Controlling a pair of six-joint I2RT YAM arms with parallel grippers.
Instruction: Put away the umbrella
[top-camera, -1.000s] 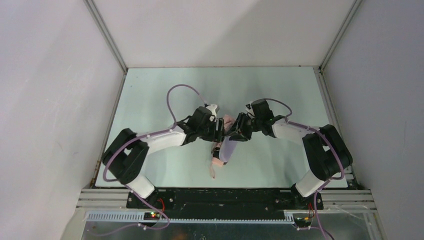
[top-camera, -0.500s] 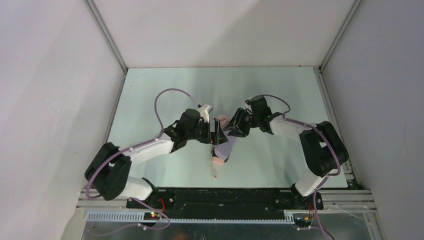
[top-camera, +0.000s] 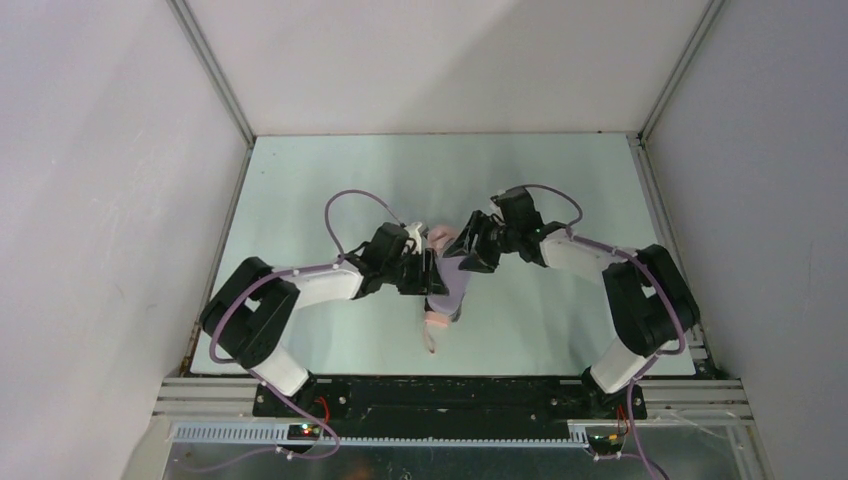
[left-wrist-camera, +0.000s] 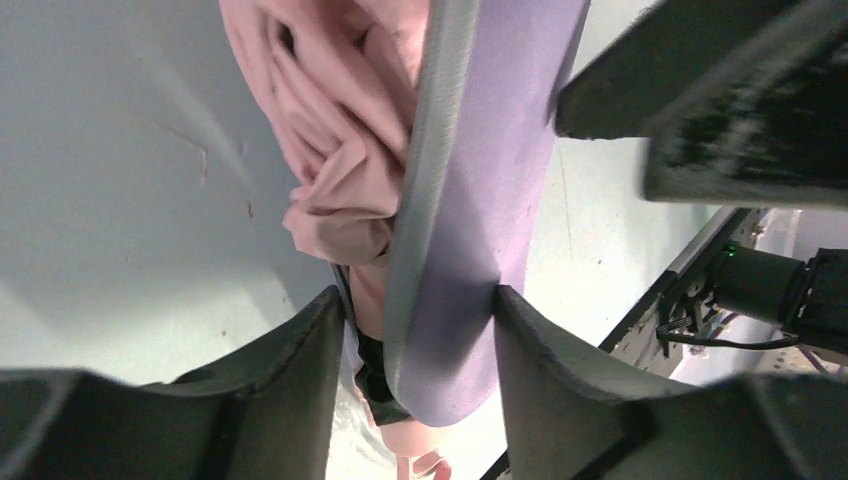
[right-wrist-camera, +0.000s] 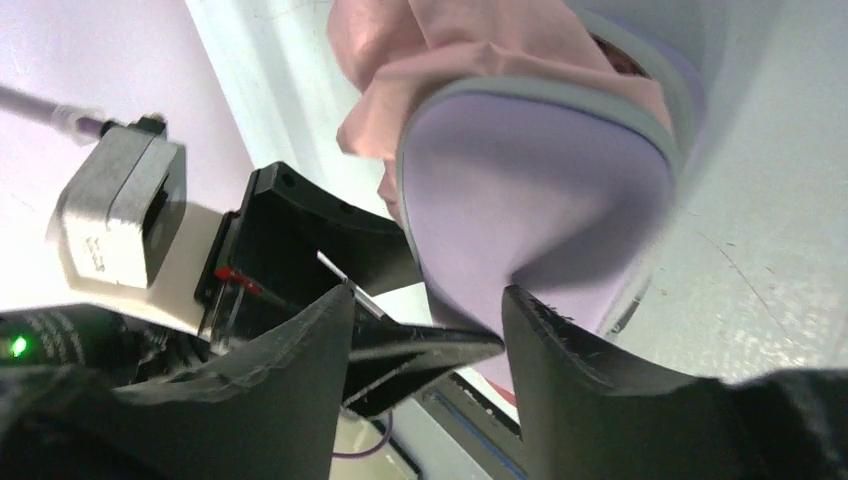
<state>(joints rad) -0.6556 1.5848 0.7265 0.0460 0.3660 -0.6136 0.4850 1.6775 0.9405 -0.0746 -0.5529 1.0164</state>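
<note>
The umbrella (top-camera: 441, 238) is a bundle of salmon-pink fabric (left-wrist-camera: 330, 130) bulging out of a pale lilac hard case (top-camera: 453, 287) that lies mid-table. Its pink handle (top-camera: 437, 322) and strap stick out at the near end. My left gripper (top-camera: 430, 277) comes in from the left. In the left wrist view its jaws (left-wrist-camera: 420, 310) press on both sides of the case (left-wrist-camera: 470, 250), with fabric between the shells. My right gripper (top-camera: 466, 255) sits at the case's far end. Its fingers (right-wrist-camera: 425, 305) stand apart around the rounded lilac end (right-wrist-camera: 530, 200); only the right one touches it.
White walls with metal corner rails (top-camera: 215, 75) enclose the pale green table (top-camera: 560, 180). The arm bases and a black rail (top-camera: 450, 395) run along the near edge. Purple cables loop above both wrists. The two grippers are almost touching each other.
My left gripper shifted, came down a little and closed further on the case. My right gripper's jaws have spread wider at the far end.
</note>
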